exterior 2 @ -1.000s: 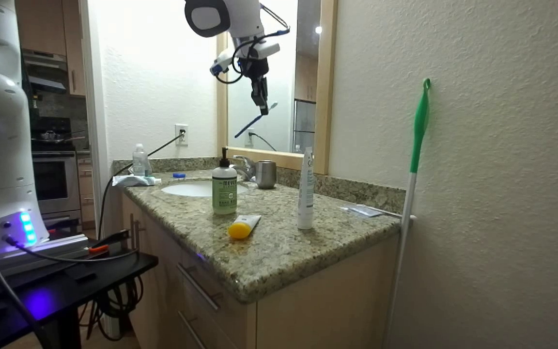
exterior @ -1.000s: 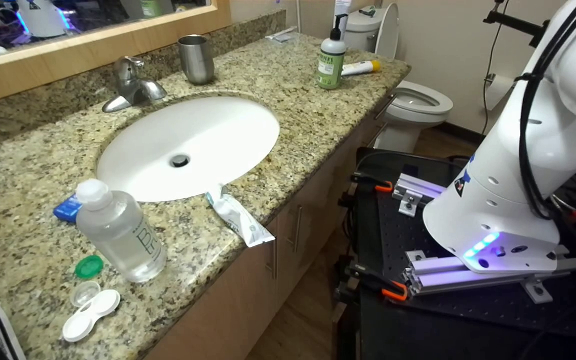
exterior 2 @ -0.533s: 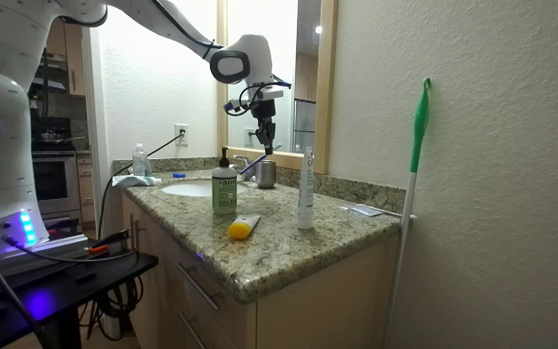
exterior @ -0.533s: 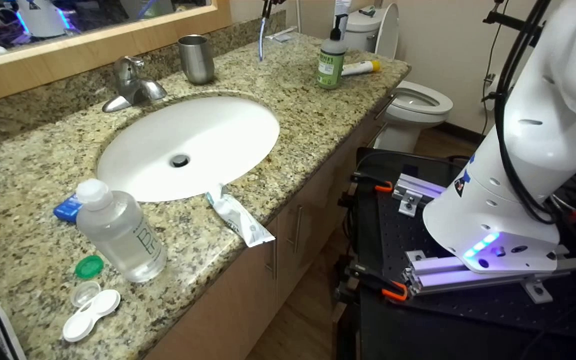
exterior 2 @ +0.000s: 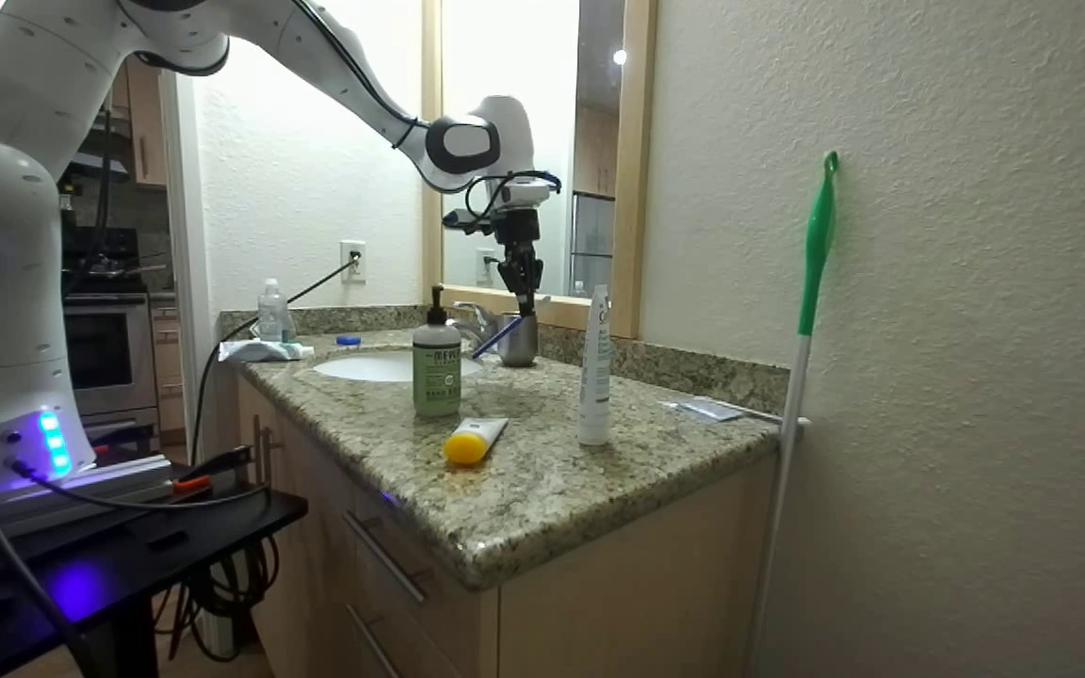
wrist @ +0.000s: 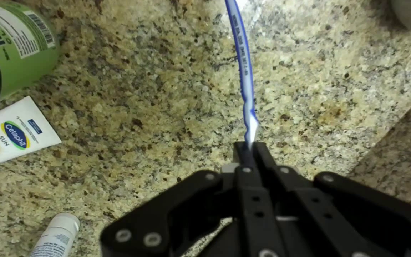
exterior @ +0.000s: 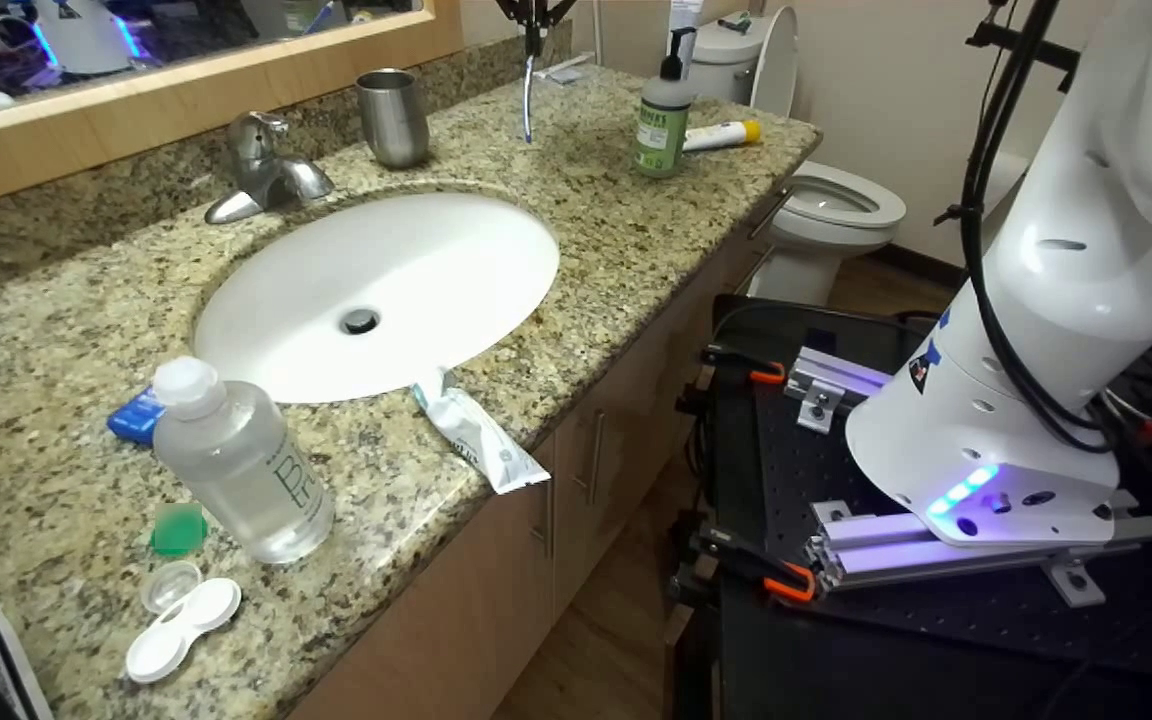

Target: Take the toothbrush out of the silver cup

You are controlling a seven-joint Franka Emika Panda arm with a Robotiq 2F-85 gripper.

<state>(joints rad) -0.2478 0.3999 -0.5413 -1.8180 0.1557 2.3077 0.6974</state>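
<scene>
Blue-edged brush point(wrist: 243, 57) hung outside the cup point(exterior: 393, 118)

It slanted, blue end lower, in the gripper point(wrist: 251, 145), whose fingertips were clamped together on it. Beneath lay the granite counter point(exterior: 596, 230); whether the low end touched it could not be told. To one side the cup stood upright, beside the faucet point(exterior: 261, 170) and at the back of the sink point(exterior: 436, 260); to the other stood the soap point(exterior: 663, 120). The brush was apart from both. Near the soap lay a yellow-capped tube point(exterior 2: 477, 440), while a white tube point(exterior 2: 595, 377) stood upright in an exterior view. Across the sink, a crumpled tube point(exterior: 481, 437) lay with its flat end over the counter's edge. Farther along were a clear bottle point(exterior: 246, 475) and a lens case point(exterior: 182, 631).
</scene>
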